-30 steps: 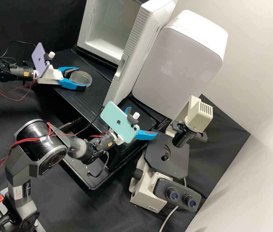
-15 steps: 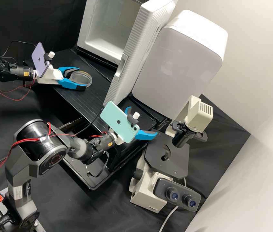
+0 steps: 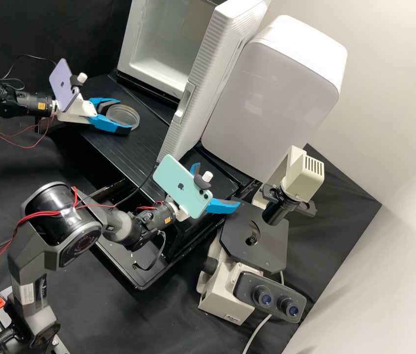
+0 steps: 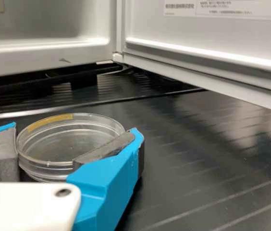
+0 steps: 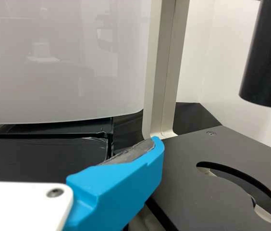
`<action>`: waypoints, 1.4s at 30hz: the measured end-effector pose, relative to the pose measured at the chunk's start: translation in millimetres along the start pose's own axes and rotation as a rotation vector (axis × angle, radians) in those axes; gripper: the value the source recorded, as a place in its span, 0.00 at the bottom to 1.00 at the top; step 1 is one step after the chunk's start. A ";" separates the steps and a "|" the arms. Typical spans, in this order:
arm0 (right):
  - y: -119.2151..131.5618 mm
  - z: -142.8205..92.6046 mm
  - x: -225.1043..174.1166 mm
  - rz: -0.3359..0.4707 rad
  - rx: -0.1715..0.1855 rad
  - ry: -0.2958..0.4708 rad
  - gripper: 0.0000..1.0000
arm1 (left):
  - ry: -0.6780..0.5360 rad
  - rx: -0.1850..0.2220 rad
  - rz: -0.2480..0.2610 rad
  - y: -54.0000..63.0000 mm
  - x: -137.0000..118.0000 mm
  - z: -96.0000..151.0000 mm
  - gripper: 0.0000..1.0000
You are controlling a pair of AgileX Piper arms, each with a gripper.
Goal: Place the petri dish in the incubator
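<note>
Incubator (image 3: pixel 178 44) door open, chamber ahead of left end effector (image 3: pixel 119 117) across the desk (image 3: pixel 139 147). End effector clamped on petri dish (image 4: pixel 68 139), pads either side of rim. Dish possibly clear of desk, hard to tell. Grasp done; carry-in and release remain.

— What's around you there?
— Creased black cloth (image 3: pixel 134 314) covers the surface I work on. More of it hangs behind as a dark backdrop (image 3: pixel 45 29).
— And the walls?
— I have a plain white wall (image 3: pixel 395 88) on the far side, greyer low down.
— Any furniture or gear?
— A black ribbed platform (image 3: pixel 134 147) lies on the cloth. Just beside it stands a white microscope (image 3: pixel 222 290) with a black stage (image 5: pixel 212 159) and two blue-lensed eyepieces (image 3: pixel 265 297).
— How's the light?
— Bright and even; I see it glinting along the platform's ribs.
</note>
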 end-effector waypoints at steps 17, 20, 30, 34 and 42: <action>0.0 0.0 0.0 0.000 0.000 0.000 1.00 | -0.043 0.034 0.135 43.2 -18.7 11.4 0.00; 0.0 0.0 0.0 0.000 0.000 0.000 1.00 | -0.043 0.034 0.137 43.7 -19.1 11.6 0.00; 0.0 0.0 0.0 0.000 0.000 0.000 1.00 | -0.023 0.025 0.167 59.6 -0.9 18.5 0.00; 0.0 0.0 0.0 0.000 0.000 0.000 1.00 | 0.005 0.015 0.176 67.9 13.4 17.4 0.00; 0.0 0.0 0.0 0.000 0.000 0.000 1.00 | 0.058 -0.003 0.191 86.5 47.1 16.0 0.00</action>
